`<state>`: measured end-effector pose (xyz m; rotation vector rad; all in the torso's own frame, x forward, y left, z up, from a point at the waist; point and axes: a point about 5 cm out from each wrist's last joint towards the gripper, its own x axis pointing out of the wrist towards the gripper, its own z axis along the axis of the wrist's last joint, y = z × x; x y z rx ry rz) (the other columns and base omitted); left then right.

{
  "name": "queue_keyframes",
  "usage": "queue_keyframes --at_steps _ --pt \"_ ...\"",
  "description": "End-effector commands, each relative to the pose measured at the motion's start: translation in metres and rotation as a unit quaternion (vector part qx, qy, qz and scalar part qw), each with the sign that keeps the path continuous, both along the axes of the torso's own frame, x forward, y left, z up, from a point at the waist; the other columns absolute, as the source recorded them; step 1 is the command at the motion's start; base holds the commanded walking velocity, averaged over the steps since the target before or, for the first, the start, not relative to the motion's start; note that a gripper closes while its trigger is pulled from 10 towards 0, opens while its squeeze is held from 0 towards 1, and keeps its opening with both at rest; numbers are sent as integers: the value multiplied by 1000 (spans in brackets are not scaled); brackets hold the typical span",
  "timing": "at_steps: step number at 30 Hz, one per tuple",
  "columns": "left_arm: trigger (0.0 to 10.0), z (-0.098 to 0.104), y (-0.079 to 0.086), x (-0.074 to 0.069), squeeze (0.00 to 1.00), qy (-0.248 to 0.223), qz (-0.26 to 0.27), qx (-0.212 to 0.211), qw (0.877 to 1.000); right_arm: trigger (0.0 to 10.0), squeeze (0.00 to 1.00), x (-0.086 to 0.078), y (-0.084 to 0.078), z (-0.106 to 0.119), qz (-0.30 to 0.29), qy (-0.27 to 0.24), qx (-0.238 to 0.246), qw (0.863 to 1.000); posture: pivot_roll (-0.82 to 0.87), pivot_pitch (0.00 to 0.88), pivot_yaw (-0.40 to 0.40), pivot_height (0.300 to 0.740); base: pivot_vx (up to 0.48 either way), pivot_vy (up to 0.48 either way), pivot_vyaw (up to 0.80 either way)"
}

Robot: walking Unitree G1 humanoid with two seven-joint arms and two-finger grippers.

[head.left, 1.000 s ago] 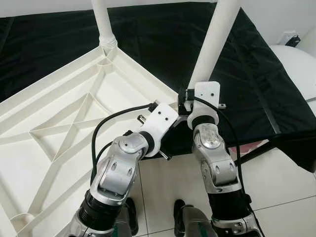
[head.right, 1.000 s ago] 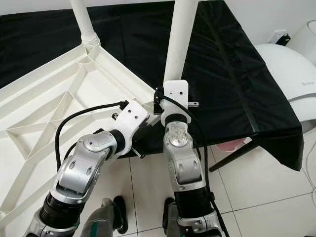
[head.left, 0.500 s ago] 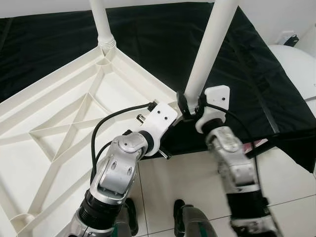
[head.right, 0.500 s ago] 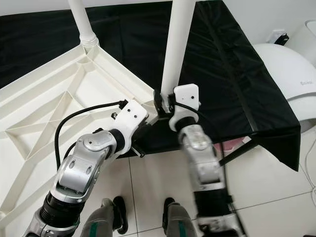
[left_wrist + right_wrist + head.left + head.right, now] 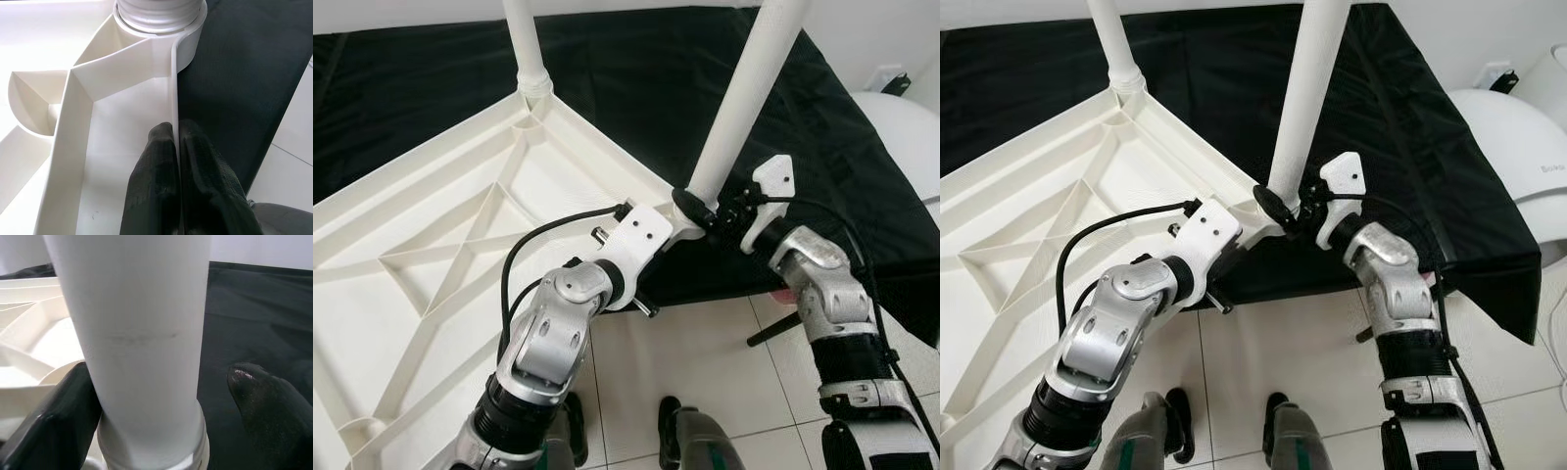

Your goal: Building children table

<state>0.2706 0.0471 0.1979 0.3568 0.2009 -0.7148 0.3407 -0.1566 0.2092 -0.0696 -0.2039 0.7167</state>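
Note:
A white ribbed tabletop (image 5: pixel 440 245) lies upside down on a black-covered surface. Two white legs stand upright in its corner sockets, one at the near corner (image 5: pixel 749 98) and one at the far corner (image 5: pixel 527 49). My left gripper (image 5: pixel 176 147) is shut on the thin rim wall of the tabletop just below the near socket. My right gripper (image 5: pixel 156 396) straddles the base of the near leg (image 5: pixel 142 333) from the right. One finger (image 5: pixel 58 421) lies against the leg. The other finger (image 5: pixel 264 406) stands a little off it, so the gripper is open.
Black cloth (image 5: pixel 636 69) covers the support under the tabletop and hangs over its front edge. A white rounded appliance (image 5: pixel 911 127) stands at the right. Tiled floor (image 5: pixel 705 352) lies below, with my feet (image 5: pixel 671 411) close to the cloth's edge.
My right wrist has swung from in front of the near leg round to its right side, keeping its fingers at the leg's base. The left gripper has stayed on the rim.

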Motion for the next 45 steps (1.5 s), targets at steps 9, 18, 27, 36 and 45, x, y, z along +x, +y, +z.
queue_keyframes --at_steps 9,18,27,36,45 --pt "10000 14 7 5 0 -51 50 -5 997 10000 0 17 -7 11 68 -14 -24 997 -111 218 -7 740 0 0 0" --pt "10000 14 7 5 0 -50 49 -6 998 10000 0 25 7 12 120 -11 -33 992 -108 219 -1 740 0 0 0" --pt "10000 15 7 5 0 -49 48 -6 998 0 0 28 15 13 154 -20 -33 987 -102 221 2 740 0 0 0" --pt "10000 14 6 4 0 -49 47 -6 998 0 0 29 10 15 162 -23 -36 986 -103 225 3 740 0 0 0" --pt "10000 13 7 4 0 -47 48 -6 998 10000 0 25 4 18 153 -30 -12 988 -108 224 -5 740 0 0 0"
